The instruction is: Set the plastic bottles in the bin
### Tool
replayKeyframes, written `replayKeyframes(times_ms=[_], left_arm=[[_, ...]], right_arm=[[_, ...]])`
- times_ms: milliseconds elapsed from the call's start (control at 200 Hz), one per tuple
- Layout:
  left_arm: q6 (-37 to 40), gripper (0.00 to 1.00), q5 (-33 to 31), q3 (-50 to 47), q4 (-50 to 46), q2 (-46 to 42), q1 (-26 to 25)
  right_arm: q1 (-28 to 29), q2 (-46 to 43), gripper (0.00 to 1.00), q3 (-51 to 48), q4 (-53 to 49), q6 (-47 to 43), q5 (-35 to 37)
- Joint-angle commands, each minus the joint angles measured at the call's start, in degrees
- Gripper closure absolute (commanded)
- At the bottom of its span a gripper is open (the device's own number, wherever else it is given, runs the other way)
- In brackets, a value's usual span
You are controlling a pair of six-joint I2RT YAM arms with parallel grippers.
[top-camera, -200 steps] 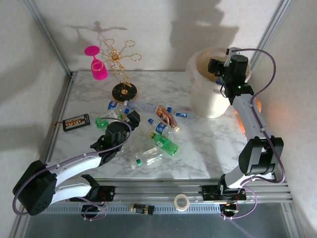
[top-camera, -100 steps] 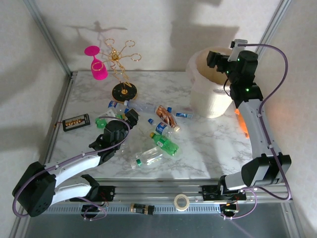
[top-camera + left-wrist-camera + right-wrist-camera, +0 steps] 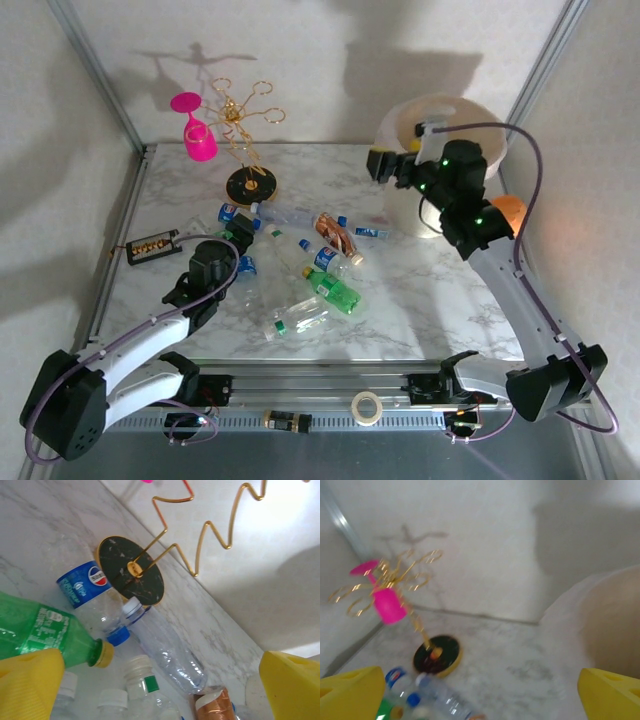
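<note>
Marble tabletop [image 3: 420, 290], white walls round it. The plastic bottles [image 3: 322, 258] lie on their sides in a loose heap left of centre. The bin [image 3: 410, 210] stands at the far right corner, well apart from the heap.

Left gripper [image 3: 238, 242] hangs over the heap's near-left edge, fingers spread wide with nothing between them. In its wrist view the left gripper [image 3: 160, 690] frames the pile. A green bottle [image 3: 40, 630] lies just beside the left finger, cap pointing inward. A blue-labelled bottle [image 3: 85, 582] lies beyond it. A clear bottle [image 3: 165, 650] lies ahead in the gap, near the black disc base [image 3: 131, 570] of a gold wire rack.

Right gripper [image 3: 385, 165] sits high beside the bin's near-left rim, jaws released and empty. Its own view is blurred, yet the right gripper [image 3: 480, 695] shows both fingers far apart, with the bin [image 3: 600, 620] at the right edge.

We judge the left arm much the nearer to the bottles, which lie directly below and ahead of it. The clear bottle's long axis runs diagonally across the finger line, and the green bottle's runs almost along it. A wrist roll looks needed, so that the fingers close across a body rather than end to end. Crowding may let a neighbouring bottle get nudged.
</note>
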Motion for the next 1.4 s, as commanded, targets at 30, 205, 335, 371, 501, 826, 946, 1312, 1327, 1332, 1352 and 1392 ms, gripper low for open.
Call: replayKeyframes(times_ms=[30,205,335,371,501,826,946,1312,1327,1332,1352,1392], left_arm=[[-2.93,0.00,3.01,-0.91,-0.59,-0.38,1.79],[-3.73,0.00,4.34,-0.84,0.77,1.41,2.36],[-3.85,0.01,5.14,-0.43,0.74,2.44,2.52],[-3.83,0.00,5.33,-0.38,0.75,2.62,2.55],[-3.74,0.00,5.53,-0.15,0.43,2.71,2.64],[-2.98,0.00,4.34,-0.55,-2.77,-0.26,4.18],[-2.69,0.00,2.91,-1.21,-6.73,-3.12,5.57],[-3.92,0.00,6.77,-5.12,-8.76,-9.24,12.63],[-4.06,0.00,7.07,-5.25,-8.67,-9.24,12.81],[-4.07,0.00,7.13,-5.28,-8.62,-9.28,12.87],[-4.15,0.00,7.38,-5.39,-8.54,-9.26,13.03],[-4.32,0.00,7.82,-5.50,-8.28,-9.16,13.23]], right_arm=[[4.28,0.68,0.01,-3.52,-3.66,-0.38,-2.39],[7.56,5.38,0.01,-6.37,-7.70,-2.94,-3.59],[8.99,9.81,0.01,-6.72,-9.90,-3.42,-2.85],[9.25,11.04,0.01,-6.76,-10.02,-3.49,-2.39],[9.96,15.34,0.01,-5.90,-10.21,-4.07,-2.18],[10.55,27.98,0.07,0.45,-10.88,-4.57,-1.29],[10.90,32.55,0.14,3.46,-12.72,-4.65,0.13],[13.64,43.07,0.24,10.77,-16.89,-5.25,7.59],[13.72,43.37,0.25,11.10,-17.14,-5.25,7.90],[13.73,43.47,0.25,11.20,-17.14,-5.25,8.00],[13.80,43.89,0.25,11.56,-17.44,-5.25,8.31],[13.91,44.57,0.26,12.16,-17.82,-5.34,9.24]])
